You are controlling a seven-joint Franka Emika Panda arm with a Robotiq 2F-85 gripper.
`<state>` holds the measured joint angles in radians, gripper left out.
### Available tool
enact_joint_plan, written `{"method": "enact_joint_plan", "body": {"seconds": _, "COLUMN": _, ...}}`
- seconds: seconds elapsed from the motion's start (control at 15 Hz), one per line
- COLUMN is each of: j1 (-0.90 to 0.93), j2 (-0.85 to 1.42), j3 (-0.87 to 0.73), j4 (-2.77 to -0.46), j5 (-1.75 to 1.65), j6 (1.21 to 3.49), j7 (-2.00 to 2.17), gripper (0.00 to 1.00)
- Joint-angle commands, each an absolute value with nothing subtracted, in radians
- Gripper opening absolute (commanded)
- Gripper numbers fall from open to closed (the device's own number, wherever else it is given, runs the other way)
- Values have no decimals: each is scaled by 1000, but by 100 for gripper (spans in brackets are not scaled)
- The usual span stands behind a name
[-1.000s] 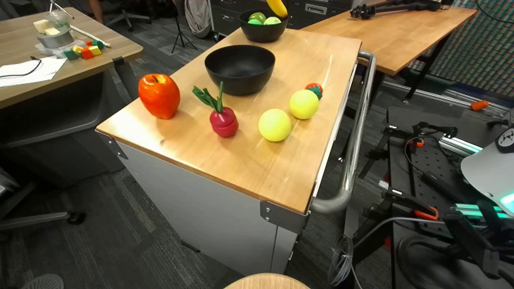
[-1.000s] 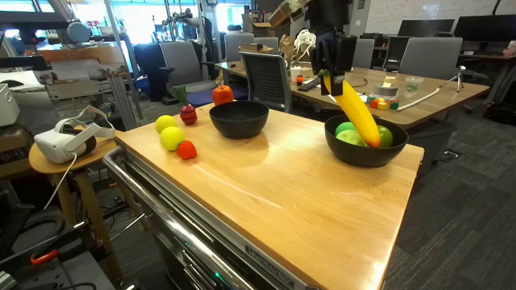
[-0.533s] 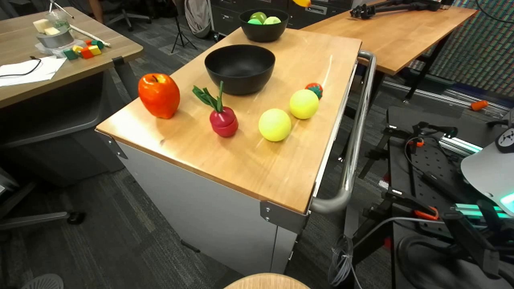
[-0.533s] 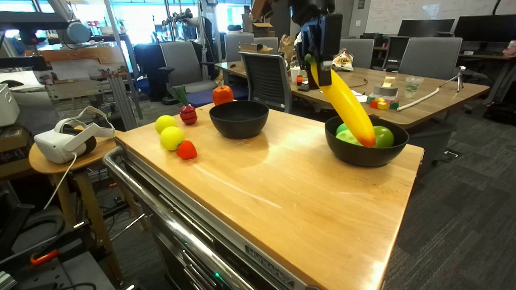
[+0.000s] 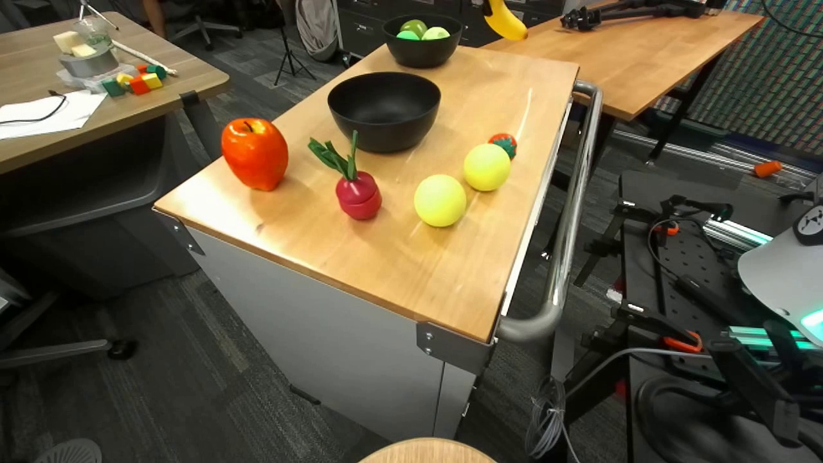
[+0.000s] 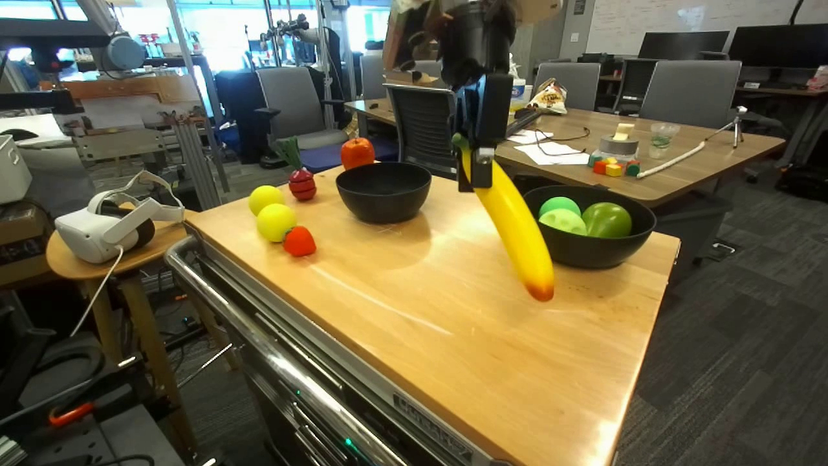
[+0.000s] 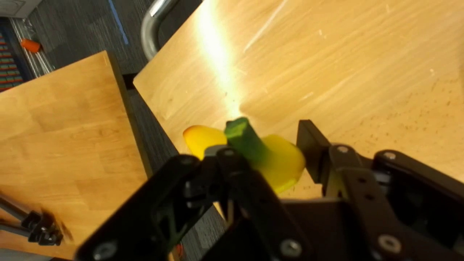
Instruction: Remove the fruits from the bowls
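Observation:
My gripper (image 6: 475, 171) is shut on the yellow banana (image 6: 517, 239), near its green stem. The banana hangs tilted over the wooden top, beside the black bowl (image 6: 582, 255) at the far end. In that bowl lie a green ball (image 6: 560, 206), a pale green fruit (image 6: 564, 222) and a dark green one (image 6: 607, 220). A second black bowl (image 5: 386, 128) looks empty. Around it on the wood sit a large red fruit (image 5: 255, 153), a dark red one with green stem (image 5: 358, 195), two yellow-green balls (image 5: 440, 200) and a small red fruit (image 6: 299, 241).
A metal rail (image 5: 569, 218) runs along one side of the cart top. Close to its end stands another wooden table (image 7: 72, 145). A desk with toy blocks (image 6: 611, 167) is behind, and a white headset (image 6: 123, 213) rests on a stool.
The banana, held throughout, has come from over the far bowl and swung clear of it toward the rail side. Over the last half second it has also lowered. The other fruits have not moved.

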<state>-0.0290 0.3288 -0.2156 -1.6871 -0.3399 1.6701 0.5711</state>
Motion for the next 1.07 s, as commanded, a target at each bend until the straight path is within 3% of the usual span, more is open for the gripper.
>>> {"method": "enact_joint_plan", "body": {"seconds": 0.0, "j1": -52, "j2": 341, "j3": -210, "j4": -1758, "j5": -324, "j6": 1731, "j7": 627, "gripper": 18}}
{"method": "enact_joint_plan", "body": {"seconds": 0.6, "j1": -72, "j2": 386, "j3": -212, "j4": -1803, "j5": -288, "j6": 1879, "j7": 674, "gripper": 18}}
{"method": "enact_joint_plan", "body": {"seconds": 0.67, "j1": -71, "j2": 385, "j3": -211, "j4": -1802, "j5": -282, "j6": 1887, "j7": 672, "gripper": 68}}
{"method": "enact_joint_plan", "body": {"seconds": 0.8, "j1": -80, "j2": 367, "j3": -198, "j4": -1804, "j5": -237, "j6": 1921, "j7": 631, "gripper": 74}}
{"method": "enact_joint_plan", "body": {"seconds": 1.0, "j1": -85, "j2": 323, "j3": -186, "j4": -1805, "j5": -157, "j6": 1998, "j7": 580, "gripper": 98}}
